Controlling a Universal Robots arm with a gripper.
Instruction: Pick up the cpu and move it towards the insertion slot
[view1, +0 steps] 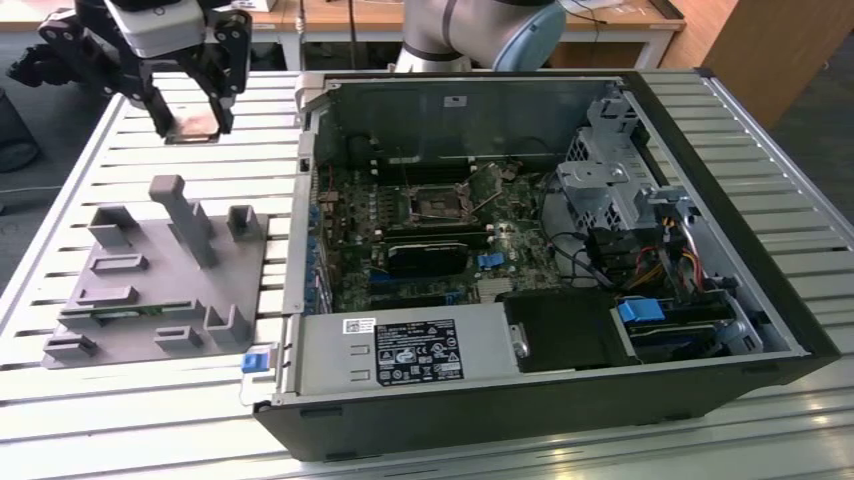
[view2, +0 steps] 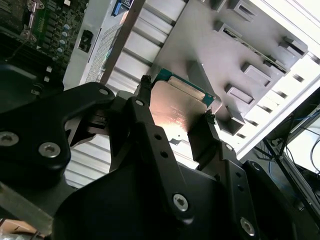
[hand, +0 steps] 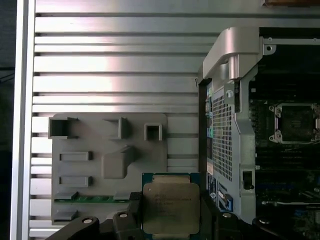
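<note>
**Clerk:** Item one, nearest the lens?

**Operator:** The gripper (view2: 175, 107), black, with jointed links. In both wrist views I see its fingers (view2: 144, 90) closed on two opposite edges of the cpu (hand: 171, 206). The chip is held clear of everything, silvery top facing the first wrist camera, with a thin green rim along one side.

**Clerk:** Its place in the exterior view?

**Operator:** The gripper (view1: 191, 122) hangs over the far corner of the slatted metal table (view1: 747, 120), at the exterior view's left. I can make out a pale flat piece between the fingers there; I cannot tell its detail.

**Clerk:** Item two?

**Operator:** Grey fixture plate (view1: 147, 290), lying on the table near its edge at the exterior view's left, just beside the open computer case (view1: 534, 400). It carries raised blocks and open pockets. A narrow green board (hand: 90, 198) lies in one groove.

**Clerk:** Item three?

**Operator:** The insertion slot (view1: 438, 203), a silvery frame around a dark centre, on the motherboard (view1: 400, 240) inside the case. It sits well apart from the held chip. In the first wrist view the insertion slot (hand: 292, 121) lies near the picture's margin.

**Clerk:** Anything obscured?

**Operator:** The gripper's links cover the chip's near edge in the first wrist view. In the second wrist view I see one glaring face of the chip and no detail on it.
</note>
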